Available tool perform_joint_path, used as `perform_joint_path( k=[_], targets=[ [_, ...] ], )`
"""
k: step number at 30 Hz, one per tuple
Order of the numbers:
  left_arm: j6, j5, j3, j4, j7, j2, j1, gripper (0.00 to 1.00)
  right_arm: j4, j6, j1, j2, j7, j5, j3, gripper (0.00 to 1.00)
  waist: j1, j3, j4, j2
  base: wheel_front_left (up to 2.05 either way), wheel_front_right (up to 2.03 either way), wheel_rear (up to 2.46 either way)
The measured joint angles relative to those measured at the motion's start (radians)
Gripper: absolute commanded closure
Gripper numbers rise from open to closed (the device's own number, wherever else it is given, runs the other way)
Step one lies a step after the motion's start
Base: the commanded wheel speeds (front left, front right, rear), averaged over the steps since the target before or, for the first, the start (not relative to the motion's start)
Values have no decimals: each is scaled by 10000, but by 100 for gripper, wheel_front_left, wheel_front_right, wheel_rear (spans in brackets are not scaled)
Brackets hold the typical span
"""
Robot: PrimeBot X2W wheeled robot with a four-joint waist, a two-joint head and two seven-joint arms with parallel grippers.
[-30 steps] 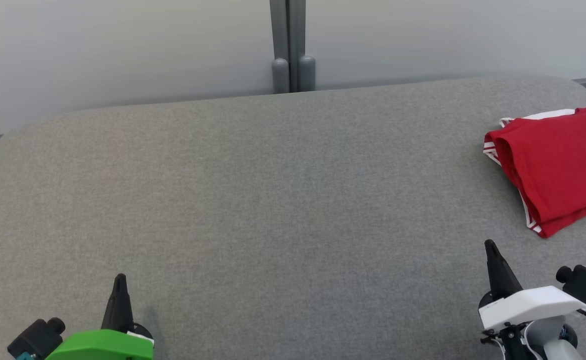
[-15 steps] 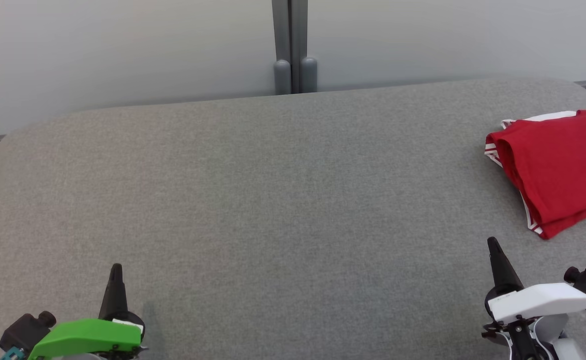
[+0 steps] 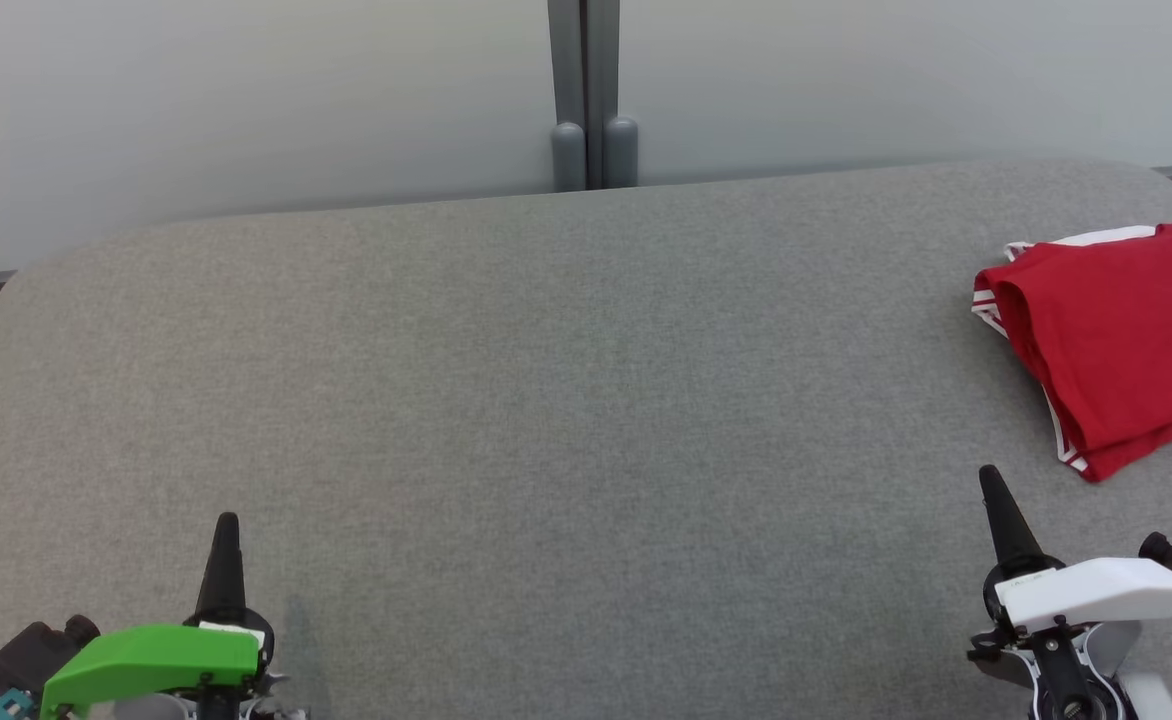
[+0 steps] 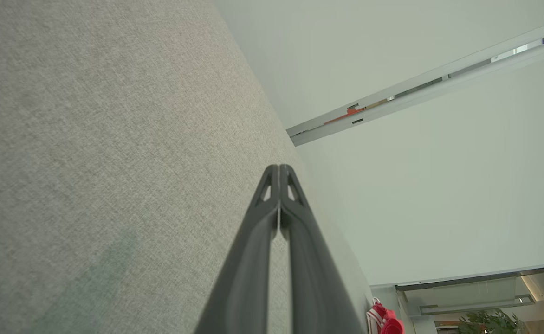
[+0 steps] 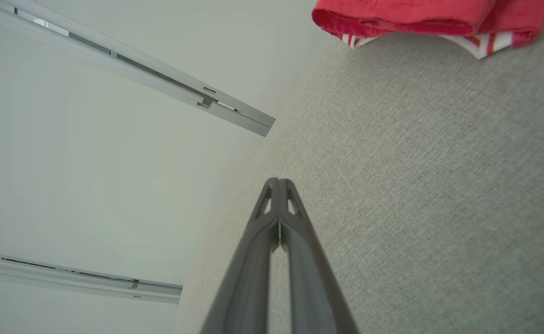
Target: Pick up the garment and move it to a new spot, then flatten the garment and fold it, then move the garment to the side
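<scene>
Over the last second the whole head view slides slightly, which is the camera shifting: the garment (image 3: pixel 1111 340) keeps its place on the grey surface (image 3: pixel 566 400). What does move, a little, is the two hands. The left hand (image 3: pixel 225 520) drifts up and outward to the left in that view, and the right hand (image 3: pixel 989 472) drifts up and outward to the right. Both have their dark fingers pressed together to a single point and hold nothing, and each wrist view shows its two fingers meeting at the tips. The garment, red with white striped trim, lies at the far right of the surface, partly cut by the edge of the head view. It is doubled over into a compact, fairly tidy packet, just ahead of the right hand but not touching it. From that I judge the fold done and the garment already set aside, so these small motions read as the arms settling at rest rather than starting a new reach. If any more tidying is wanted, the right hand is the nearer one. Only grey surface lies between it and the cloth, so nothing blocks the way. Behind the surface's far edge stands a grey post (image 3: pixel 594 150) against a pale wall (image 3: pixel 246 100), well apart from both hands.
</scene>
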Motion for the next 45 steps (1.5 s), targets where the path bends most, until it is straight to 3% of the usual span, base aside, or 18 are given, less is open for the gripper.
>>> perform_joint_path(
  k=[45],
  targets=[
    [10, -3342, 407, -132, 993, 10, -526, 100, -171, -6, -212, -31, 1011, 3820, -295, 100, 0, -128, 141, 0, 0, 0, 0]
  ],
)
